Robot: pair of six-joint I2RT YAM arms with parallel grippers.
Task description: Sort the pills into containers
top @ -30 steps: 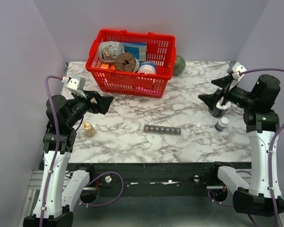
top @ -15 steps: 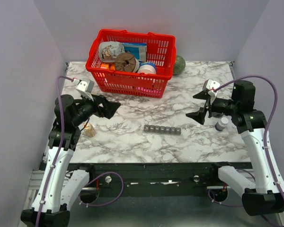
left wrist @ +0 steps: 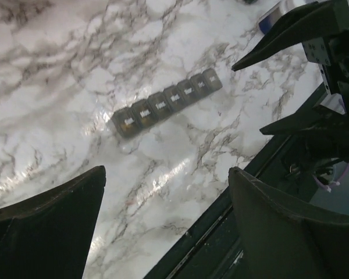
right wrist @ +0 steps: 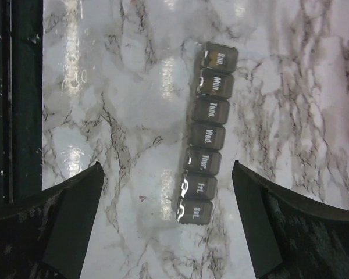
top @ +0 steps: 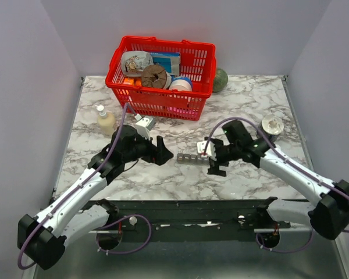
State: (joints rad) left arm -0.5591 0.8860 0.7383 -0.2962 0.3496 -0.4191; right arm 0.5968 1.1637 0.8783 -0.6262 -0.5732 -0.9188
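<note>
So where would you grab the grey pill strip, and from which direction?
Across its narrow width at the middle compartment, marked Wed, coming straight down from above. The pill strip lies flat on the marble table, lids shut, long and thin, so only its two long sides give opposing faces. The open right gripper faces it with fingers set across that width.

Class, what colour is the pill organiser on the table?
The pill organiser is dark grey, clearest in the right wrist view.

Your top camera looks down from high behind the near edge, taking in the whole marble table (top: 244, 99). Both wrist cameras hang close above it, facing down; all three share the weekday pill organizer (right wrist: 206, 131).
</note>
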